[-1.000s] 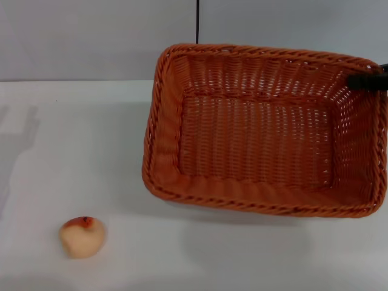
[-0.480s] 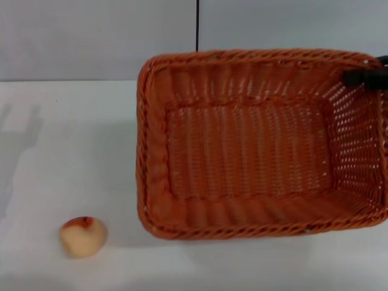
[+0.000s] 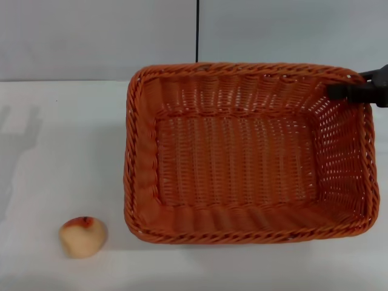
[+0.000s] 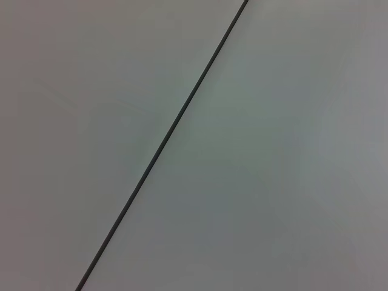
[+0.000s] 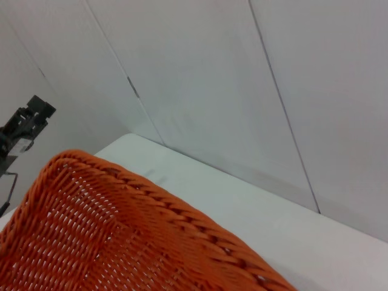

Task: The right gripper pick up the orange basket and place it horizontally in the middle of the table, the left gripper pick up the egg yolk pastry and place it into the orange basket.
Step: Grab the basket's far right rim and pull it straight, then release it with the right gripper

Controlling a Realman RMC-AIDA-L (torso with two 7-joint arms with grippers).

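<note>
Robot test station, lab-like. Plain white bench [image 3: 66, 151], bare grey wall panels [image 3: 91, 36] behind, dark vertical seam [image 3: 197, 30] between panels. Black robot hand [image 3: 339, 92] at far right; props only: orange basket [image 3: 242, 157] in that hand, pastry [image 3: 82, 237] well apart from it.

Over a white table [image 3: 66, 151] the right gripper holds an orange basket [image 3: 242, 212] lengthwise at centre-right, with a small pastry [image 3: 82, 237] lying apart near its front-left edge.

Right claw [image 3: 344, 91]: slim matte-black fingers, blocky dark body behind them.
</note>
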